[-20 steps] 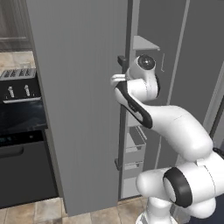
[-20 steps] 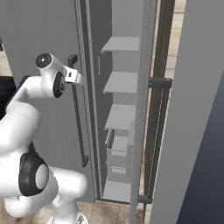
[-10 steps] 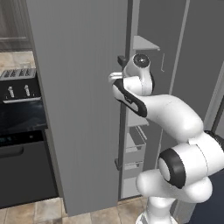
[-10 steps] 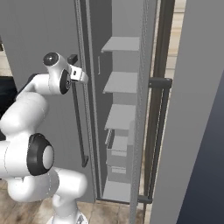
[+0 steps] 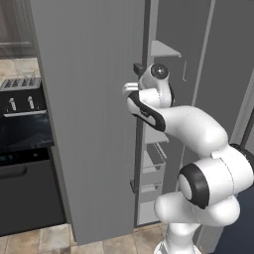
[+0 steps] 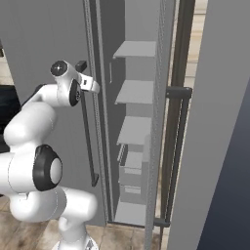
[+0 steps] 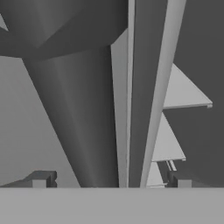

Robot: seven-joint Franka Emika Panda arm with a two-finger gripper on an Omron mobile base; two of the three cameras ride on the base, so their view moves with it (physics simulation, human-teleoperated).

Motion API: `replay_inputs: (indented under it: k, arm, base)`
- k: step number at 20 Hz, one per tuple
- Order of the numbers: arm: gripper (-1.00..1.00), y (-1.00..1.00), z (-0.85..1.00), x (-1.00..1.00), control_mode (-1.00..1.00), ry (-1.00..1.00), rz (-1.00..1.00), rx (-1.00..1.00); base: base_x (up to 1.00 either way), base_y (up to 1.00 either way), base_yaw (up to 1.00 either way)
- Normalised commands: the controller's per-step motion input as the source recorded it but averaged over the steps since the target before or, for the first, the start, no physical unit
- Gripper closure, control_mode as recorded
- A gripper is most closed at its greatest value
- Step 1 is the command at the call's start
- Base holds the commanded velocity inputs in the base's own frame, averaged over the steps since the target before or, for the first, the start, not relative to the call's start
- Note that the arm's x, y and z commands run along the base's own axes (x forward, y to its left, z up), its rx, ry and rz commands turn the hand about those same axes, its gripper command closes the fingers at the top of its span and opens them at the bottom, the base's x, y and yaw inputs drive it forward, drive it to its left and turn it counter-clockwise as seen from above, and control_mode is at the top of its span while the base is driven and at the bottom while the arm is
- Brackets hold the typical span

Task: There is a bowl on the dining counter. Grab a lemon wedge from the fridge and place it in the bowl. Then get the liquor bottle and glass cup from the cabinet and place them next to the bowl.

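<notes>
The fridge [image 5: 89,124] is tall and grey, and its two doors stand ajar with white shelves [image 6: 136,49] showing in the gap. My gripper [image 5: 135,74] is open at the top of the left door's long dark bar handle [image 6: 89,141], by the door's inner edge. In the hand view the handle [image 7: 78,109] looms close between my wide-apart fingertips [image 7: 41,179]. The right door [image 6: 219,122] swings out with its own dark handle [image 6: 178,127]. The lemon wedge is hidden from me. The bowl, dining counter, liquor bottle, glass cup and cabinet are out of view.
A black oven [image 5: 20,149] with a toaster [image 5: 20,84] on the worktop stands left of the fridge. White drawers sit low inside. Tiled floor [image 5: 54,238] lies in front.
The hand has stayed near the top of the left door's handle while the arm's elbow has swung up and closer to the door. The doors have not moved; the jaws stay open.
</notes>
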Motion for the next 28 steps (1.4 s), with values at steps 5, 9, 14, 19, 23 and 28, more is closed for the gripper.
replay_inputs:
  k: [5, 9, 14, 19, 23, 28]
  arm:
    - [-1.0, 0.0, -0.23, 0.35, -1.0, 0.0, 0.0, 0.0]
    - [1.0, 0.0, -0.24, 0.45, -1.0, 0.0, 0.0, 0.0]
    - [1.0, 0.0, -0.19, 0.52, -1.0, 0.0, 0.0, 0.0]
    - [1.0, 0.02, -0.2, 0.35, -1.0, 0.0, 0.0, 0.0]
    - [1.0, 0.14, -0.11, -0.04, -1.0, 0.0, 0.04, 0.0]
    - [1.0, 0.34, -0.01, -0.79, -1.0, -0.06, 0.07, 0.0]
  base:
    - [0.0, 0.0, 0.0]
    - [0.0, 0.0, 0.0]
    - [0.0, 0.0, 0.0]
    - [0.0, 0.0, 0.0]
    - [0.0, 0.0, 0.0]
    - [0.0, 0.0, 0.0]
